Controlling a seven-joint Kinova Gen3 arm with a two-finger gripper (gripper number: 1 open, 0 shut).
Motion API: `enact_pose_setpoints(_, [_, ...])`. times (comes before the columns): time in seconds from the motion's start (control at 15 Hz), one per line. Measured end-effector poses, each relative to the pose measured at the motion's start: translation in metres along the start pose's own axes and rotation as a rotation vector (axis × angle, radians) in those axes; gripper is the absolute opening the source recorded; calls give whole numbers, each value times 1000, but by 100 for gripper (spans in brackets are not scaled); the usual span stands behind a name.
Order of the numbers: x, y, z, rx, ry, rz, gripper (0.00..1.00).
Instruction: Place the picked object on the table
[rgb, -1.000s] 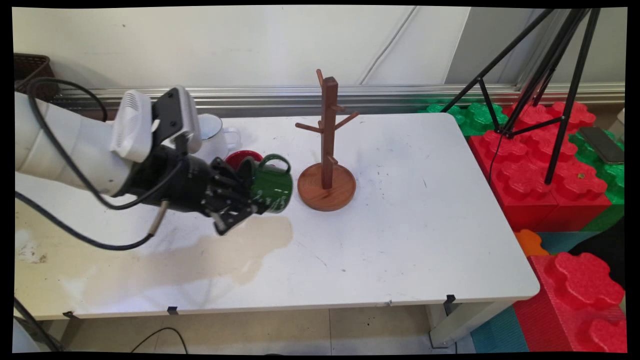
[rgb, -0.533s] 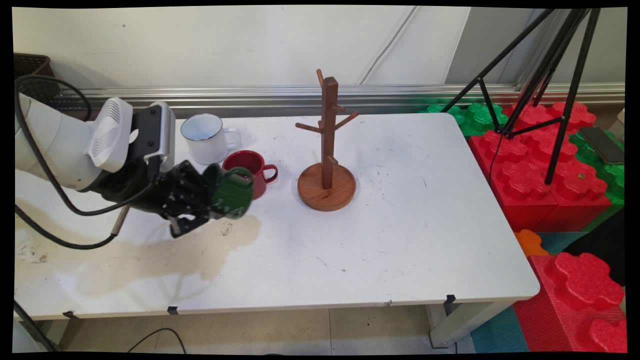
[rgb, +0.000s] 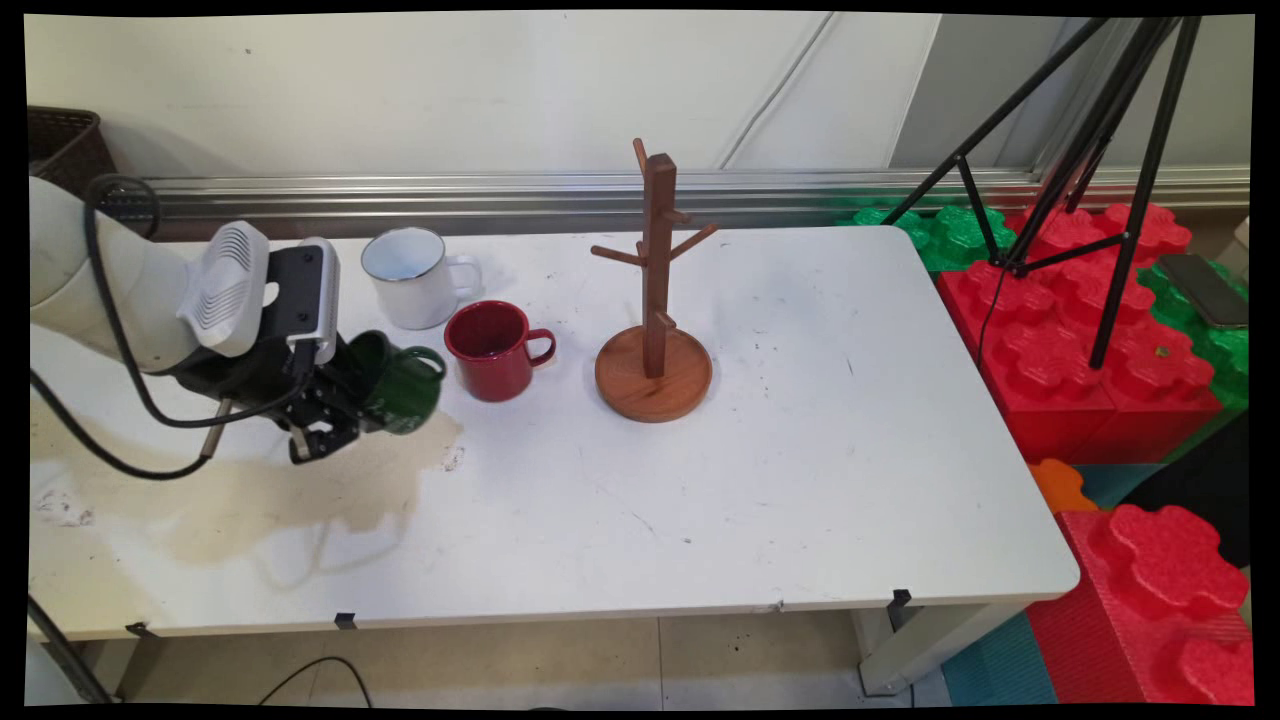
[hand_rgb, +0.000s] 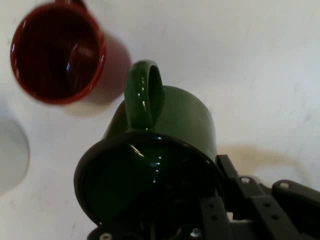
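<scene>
One glossy green mug (rgb: 402, 388) in tool (rgb: 345, 405), round red mug (rgb: 491, 349) near

A glossy enamelled finish is shown by the green mug (hand_rgb: 170, 125), with highlights along its handle and a black rim. The same shiny enamel look is seen on the red mug (rgb: 492, 350) and the white mug (rgb: 408, 275). The mug tree (rgb: 654, 310) is made of smooth brown wood. The worktop (rgb: 800, 480) is matt white, scuffed and stained tan.
</scene>
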Motion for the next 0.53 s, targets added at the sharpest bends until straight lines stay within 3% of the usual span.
enact_pose_setpoints(0.13, [-6, -12, 11, 20, -61, 28, 0])
enact_pose_setpoints(0.53, [-8, -29, 36, 32, -155, 86, 0])
